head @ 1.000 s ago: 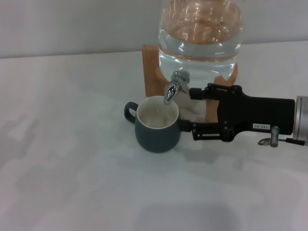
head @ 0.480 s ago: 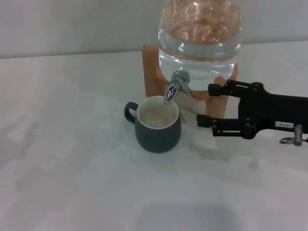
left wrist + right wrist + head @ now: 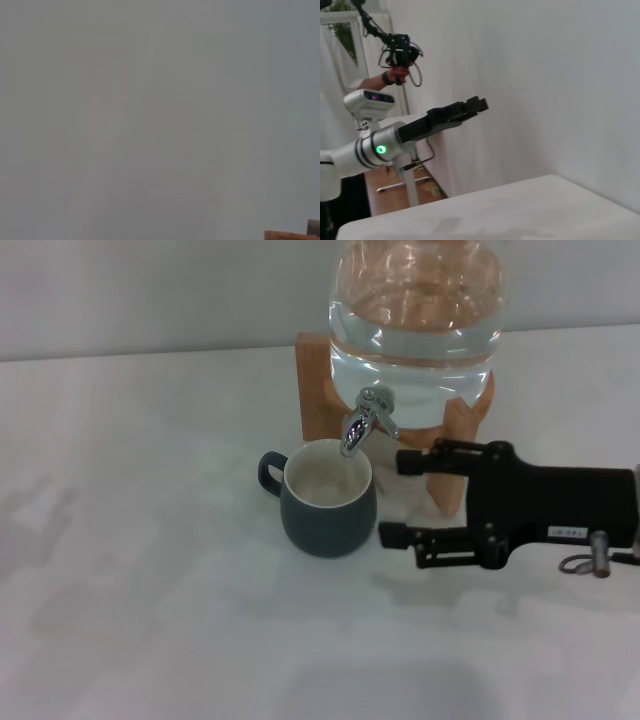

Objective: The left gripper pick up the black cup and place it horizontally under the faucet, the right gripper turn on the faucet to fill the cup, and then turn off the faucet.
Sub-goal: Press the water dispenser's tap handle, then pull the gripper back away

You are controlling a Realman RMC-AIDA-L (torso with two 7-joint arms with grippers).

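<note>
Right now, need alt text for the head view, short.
A dark teal-grey cup stands upright on a white table under the chrome faucet of a clear water jar on a wooden stand. The right gripper reaches in beside the cup, fingers open, touching nothing.

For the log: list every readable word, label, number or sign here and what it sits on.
Small white label on the right end effector, on its black body: too blurred to read.
Dark teal-grey cup, faucet, water jar: no text visible.
Left end effector: no text visible.
</note>
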